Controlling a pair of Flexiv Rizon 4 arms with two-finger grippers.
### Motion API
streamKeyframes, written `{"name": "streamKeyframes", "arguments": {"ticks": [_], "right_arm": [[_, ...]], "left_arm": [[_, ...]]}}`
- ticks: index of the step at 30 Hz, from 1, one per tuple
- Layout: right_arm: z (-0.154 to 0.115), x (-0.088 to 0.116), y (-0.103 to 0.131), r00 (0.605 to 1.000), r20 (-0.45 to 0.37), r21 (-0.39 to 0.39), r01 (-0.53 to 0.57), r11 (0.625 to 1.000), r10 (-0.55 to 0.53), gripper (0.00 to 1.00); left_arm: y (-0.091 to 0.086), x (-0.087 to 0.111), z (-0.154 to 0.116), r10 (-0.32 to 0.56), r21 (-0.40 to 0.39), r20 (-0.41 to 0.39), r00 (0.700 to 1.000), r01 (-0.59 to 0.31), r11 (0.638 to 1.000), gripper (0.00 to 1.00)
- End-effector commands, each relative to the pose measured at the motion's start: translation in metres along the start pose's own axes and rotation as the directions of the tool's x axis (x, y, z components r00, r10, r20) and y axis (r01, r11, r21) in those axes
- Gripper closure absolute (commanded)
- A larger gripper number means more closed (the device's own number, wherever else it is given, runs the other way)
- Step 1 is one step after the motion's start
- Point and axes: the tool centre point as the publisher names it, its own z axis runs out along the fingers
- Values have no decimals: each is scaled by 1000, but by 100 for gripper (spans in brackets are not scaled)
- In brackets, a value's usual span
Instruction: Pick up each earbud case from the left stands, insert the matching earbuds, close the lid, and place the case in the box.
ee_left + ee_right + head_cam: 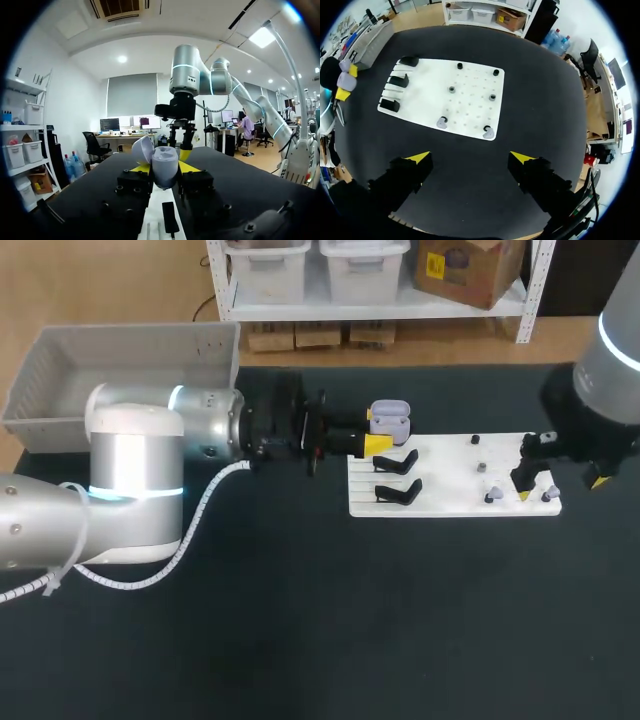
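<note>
- Left gripper (164, 169) is clenched on the lavender earbud case (165, 162), with a yellow tip pressed to each side.
- The case is held upright, its lid (141, 149) swung open.
- In the head view the case sits above the dark tabletop (300, 620), just beside the far-left corner of the white board (450, 455).
- Black stands (397, 462) are on the board's left part, close to the held case.
- Two lavender earbuds (441, 122) sit on the board's other end, along its near edge and apart from each other.
- Right gripper (470, 158) is released, fingers spread wide, hanging above the tabletop near the earbud end of the board.
- Grey box (120, 350) stands at the tabletop's far-left corner, beyond the left arm.
</note>
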Motion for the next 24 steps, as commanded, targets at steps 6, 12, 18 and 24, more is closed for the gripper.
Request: {"name": "streamKeyframes", "arguments": {"ticks": [6,12,18,24], "right_arm": [[16,-10,1,1000,-3,45,12,999,-12,0],[23,-6,-5,1000,-16,72,28,997,-27,11],[28,-8,-15,999,-23,84,38,996,-37,26],[29,-12,-20,998,-26,96,62,993,-60,38]], "left_arm": [[-2,0,0,2,-7,1,1000,-2,1000,100],[-2,0,0,2,-7,1,1000,-2,1000,100],[-2,0,0,2,-7,1,1000,-2,1000,100],[-2,0,0,2,-7,1,1000,-2,1000,100]]}}
